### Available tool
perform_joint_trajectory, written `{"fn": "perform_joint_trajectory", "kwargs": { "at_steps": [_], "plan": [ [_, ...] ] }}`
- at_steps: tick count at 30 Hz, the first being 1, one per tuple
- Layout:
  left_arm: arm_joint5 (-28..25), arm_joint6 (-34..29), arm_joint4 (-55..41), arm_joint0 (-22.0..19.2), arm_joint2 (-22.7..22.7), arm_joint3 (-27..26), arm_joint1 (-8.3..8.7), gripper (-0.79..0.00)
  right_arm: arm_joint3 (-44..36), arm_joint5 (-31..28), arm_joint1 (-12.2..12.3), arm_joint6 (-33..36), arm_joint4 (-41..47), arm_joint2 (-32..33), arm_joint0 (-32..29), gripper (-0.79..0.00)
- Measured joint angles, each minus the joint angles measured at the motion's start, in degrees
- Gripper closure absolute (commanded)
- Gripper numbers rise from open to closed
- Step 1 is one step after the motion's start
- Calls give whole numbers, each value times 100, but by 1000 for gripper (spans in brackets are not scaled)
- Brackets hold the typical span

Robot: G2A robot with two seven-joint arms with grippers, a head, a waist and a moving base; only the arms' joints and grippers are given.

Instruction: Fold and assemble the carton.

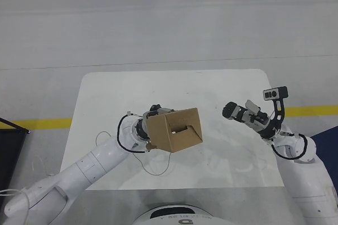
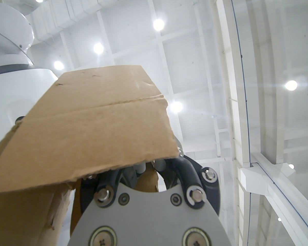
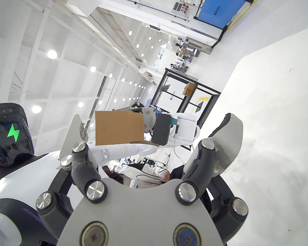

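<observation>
A brown cardboard carton hangs above the middle of the white table, raised and tilted, with a slot cut in its upper face. My left gripper is shut on the carton's left edge. In the left wrist view a creased flap of the carton lies across the gripper's fingers. My right gripper is to the right of the carton, apart from it, open and holding nothing. In the right wrist view its fingers are spread wide, and the carton appears between them farther off.
A yellow floor line runs under the table and shows on both sides. A black frame stands at the left of the table. A thin white cable loops on the table under the left forearm.
</observation>
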Motion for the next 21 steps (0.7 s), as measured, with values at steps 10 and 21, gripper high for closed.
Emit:
{"fn": "perform_joint_trajectory", "kwargs": {
  "at_steps": [10, 21],
  "plan": [
    [0, 0, 0, 0, 0, 0, 0, 0, 0, 0, 0, 0, 0, 0, 0, -785],
    [-34, 41, 39, 14, -21, 16, 3, 0, 0, 0, 0, 0, 0, 0, 0, -785]
  ]
}}
